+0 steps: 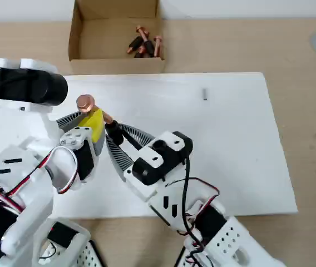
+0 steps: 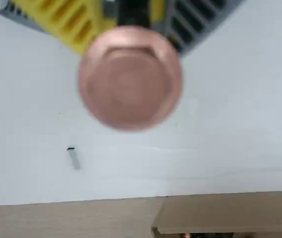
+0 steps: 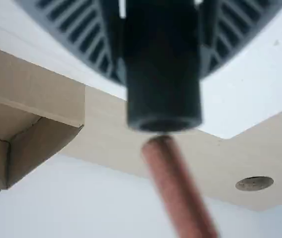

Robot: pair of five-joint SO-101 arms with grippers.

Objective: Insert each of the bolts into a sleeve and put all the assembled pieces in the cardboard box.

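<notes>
My left hand (image 1: 94, 115) is shut tight on a copper bolt (image 1: 85, 103). The round head of the bolt sticks out on one side of my fingers, and the thin end sticks out on the other side. My right hand (image 1: 115, 137) is shut on a black sleeve (image 1: 113, 129). The two hands meet over the white board (image 1: 230, 139) on the table (image 1: 302, 83). The thin end of the bolt is right at the open end of the sleeve. I cannot tell if it has gone in at all.

The cardboard box (image 1: 77, 33) sits at the far side of the table, just past the board. A few put-together pieces (image 1: 144, 44) lie inside it in a little pile. A small dark thing (image 1: 205, 94) lies on the board, well away from my hands.
</notes>
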